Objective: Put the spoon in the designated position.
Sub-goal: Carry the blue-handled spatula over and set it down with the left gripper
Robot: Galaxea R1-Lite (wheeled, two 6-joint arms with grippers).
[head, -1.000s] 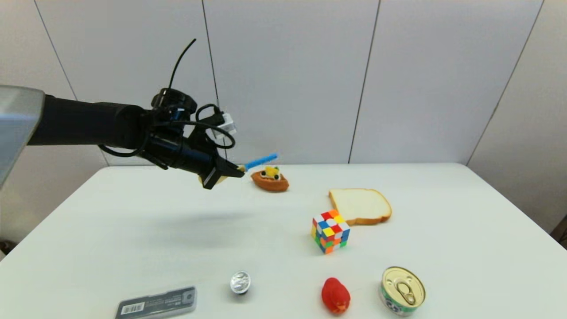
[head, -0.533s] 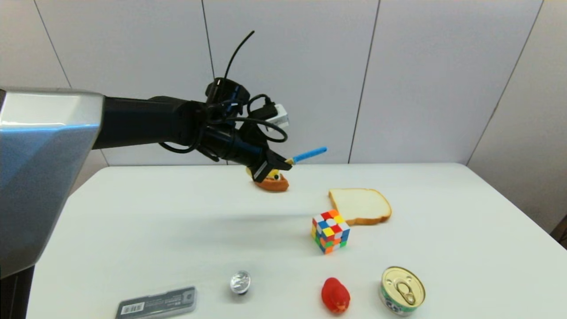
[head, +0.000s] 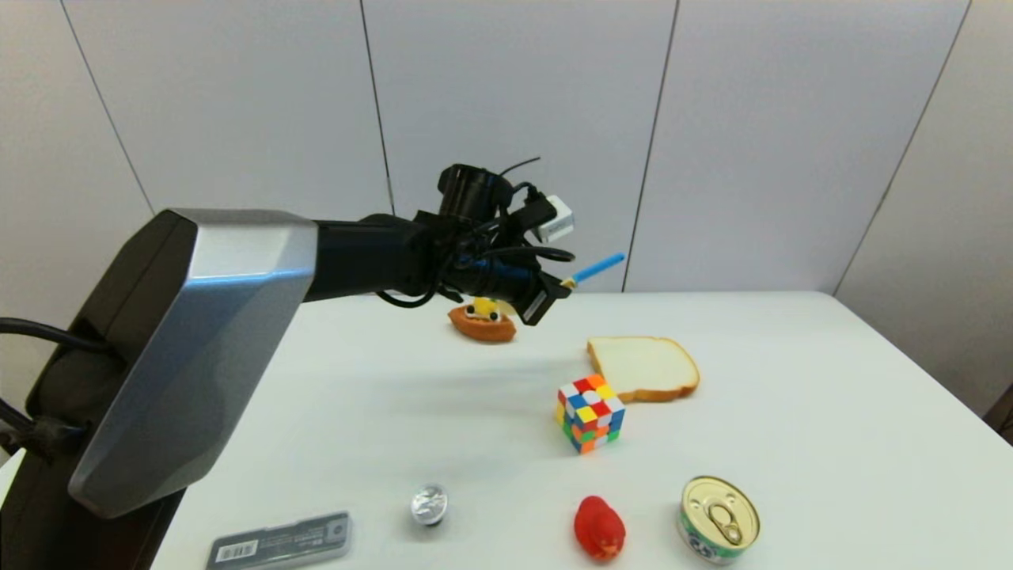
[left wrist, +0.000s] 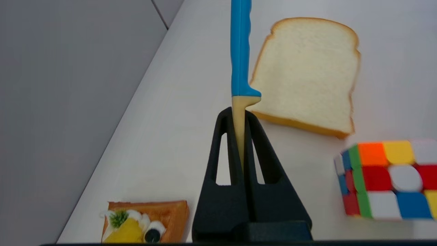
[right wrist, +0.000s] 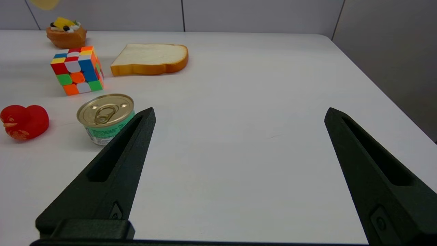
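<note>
My left gripper point(head: 558, 289) hangs in the air above the far middle of the table, shut on the spoon point(head: 597, 267). The spoon's blue handle point(left wrist: 240, 51) sticks out past the fingertips toward the bread slice point(head: 643, 367), and the pale yellow neck point(left wrist: 239, 130) is pinched between the black fingers point(left wrist: 269, 160). The spoon's bowl is hidden behind the gripper. In the left wrist view my left gripper point(left wrist: 239, 114) is over bare table, with the bread slice point(left wrist: 307, 73) just beyond it. My right gripper point(right wrist: 239, 114) stands open low over the right side of the table, holding nothing.
A small tart point(head: 481, 321) lies under the left arm. A colour cube point(head: 589, 413) sits beside the bread. Near the front edge are a red duck point(head: 599, 527), a tin can point(head: 718, 518), a foil cup point(head: 429, 504) and a grey case point(head: 281, 540).
My left arm has carried the spoon to the right, from left of the tart to beyond it, toward the bread slice. The objects on the table have not moved.
</note>
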